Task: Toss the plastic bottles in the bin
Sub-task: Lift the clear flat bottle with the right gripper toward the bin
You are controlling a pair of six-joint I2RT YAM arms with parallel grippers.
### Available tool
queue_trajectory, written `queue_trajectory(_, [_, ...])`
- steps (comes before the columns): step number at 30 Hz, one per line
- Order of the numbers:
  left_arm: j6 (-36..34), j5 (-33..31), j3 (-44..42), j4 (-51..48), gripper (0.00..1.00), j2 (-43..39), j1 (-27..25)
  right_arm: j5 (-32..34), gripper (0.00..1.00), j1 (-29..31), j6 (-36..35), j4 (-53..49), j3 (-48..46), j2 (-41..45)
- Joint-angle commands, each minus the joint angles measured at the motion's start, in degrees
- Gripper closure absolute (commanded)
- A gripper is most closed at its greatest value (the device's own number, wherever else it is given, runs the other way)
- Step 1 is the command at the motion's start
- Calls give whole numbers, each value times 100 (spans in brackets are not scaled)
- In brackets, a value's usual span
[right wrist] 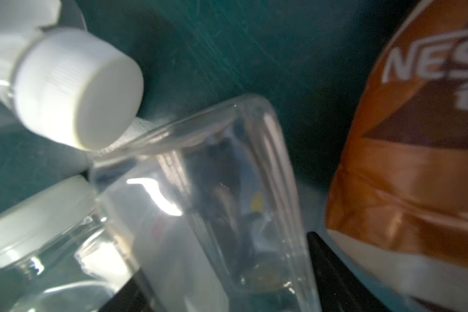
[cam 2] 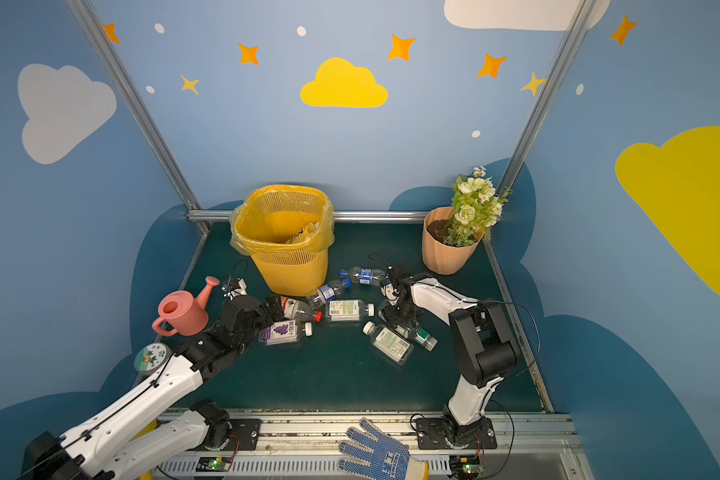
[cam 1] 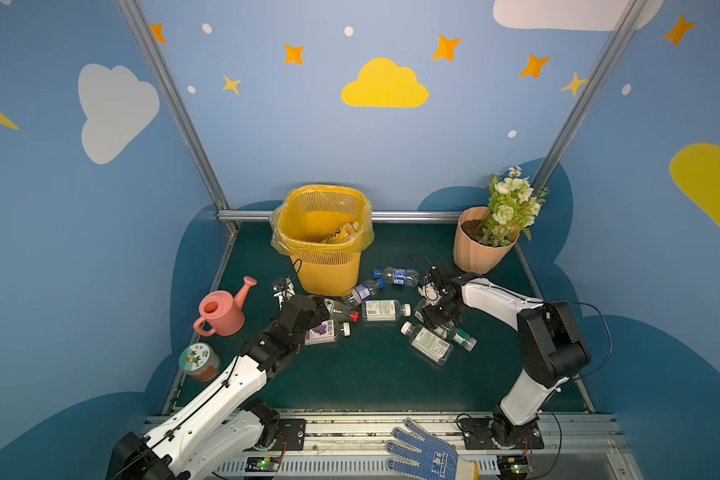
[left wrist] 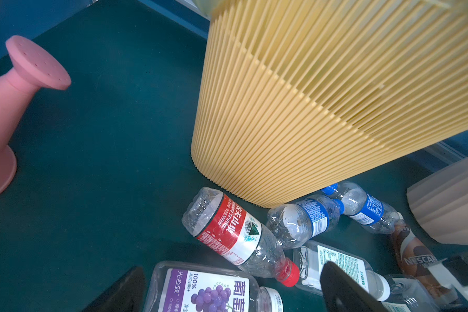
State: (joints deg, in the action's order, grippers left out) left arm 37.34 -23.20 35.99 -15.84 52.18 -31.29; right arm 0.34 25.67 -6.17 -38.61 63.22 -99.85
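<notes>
Left claw (left wrist: 231, 266): fingers spread wide, empty, high over surface (left wrist: 106, 162), near purple-label bottle (left wrist: 200, 291); likely lined up for pick. Red-label bottle (left wrist: 227, 229) just ahead. Bin (left wrist: 308, 108) close beyond, upright, mouth up for drops.

Right claw (right wrist: 216, 259): fingers either side of clear bottle (right wrist: 200, 175); pinched or not, cannot tell. Brown-label bottle (right wrist: 416, 175) just beside. Bin farther off, past blue-label bottles (cam 1: 364, 291).
</notes>
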Motion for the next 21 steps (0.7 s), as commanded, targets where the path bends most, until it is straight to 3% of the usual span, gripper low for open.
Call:
queue_trajectory(1, [27, -110, 18, -60, 0, 59, -9, -207, 40, 36, -45, -206, 52, -12])
queue_trajectory(13, [-5, -103, 71, -27, 0, 193, -13, -176, 50, 52, 4, -226, 220, 683])
queue_trajectory(21, [-52, -78, 48, -69, 0, 282, -13, -323, 53, 0, 129, 133, 400, 1831])
